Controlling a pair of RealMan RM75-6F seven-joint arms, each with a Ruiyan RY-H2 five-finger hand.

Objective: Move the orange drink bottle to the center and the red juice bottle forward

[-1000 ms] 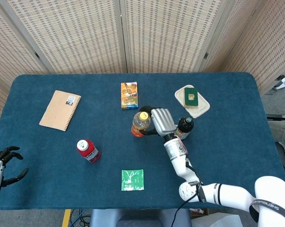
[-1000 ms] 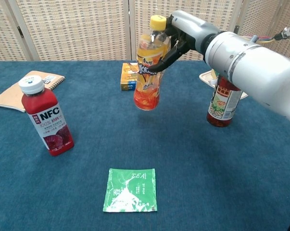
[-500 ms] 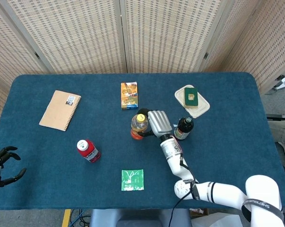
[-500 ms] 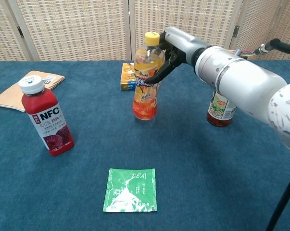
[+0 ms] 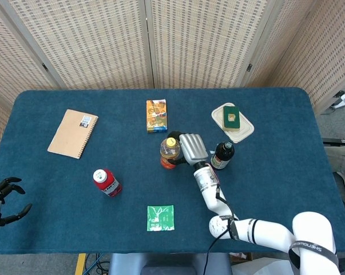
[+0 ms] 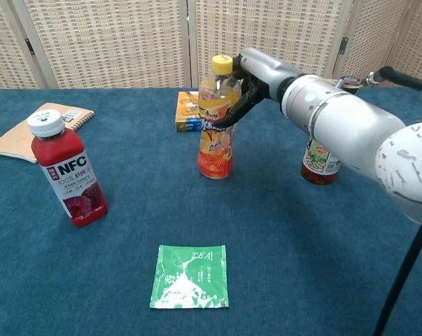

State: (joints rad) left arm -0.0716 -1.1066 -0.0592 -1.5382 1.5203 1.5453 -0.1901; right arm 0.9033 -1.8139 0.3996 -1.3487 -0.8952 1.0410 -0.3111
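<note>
At mid-desk (image 5: 264, 189), I have just brought the orange bottle (image 6: 215, 126) down: a second ago it hung tilted in the air, and now it stands upright on the blue cloth, near the juice box (image 6: 188, 112) and left of the dark bottle (image 6: 321, 162). My right hand (image 6: 256, 75) still wraps the bottle's upper half, fingers (image 6: 233, 112) curled around it. By my reading the first half of the job needs only a release. The red bottle (image 6: 66, 171) waits untouched at left, well apart, with the tea packet (image 6: 192, 276) nearer. My left hand (image 5: 3, 200) hovers over the desk's left end, fingers spread, holding nothing.
</note>
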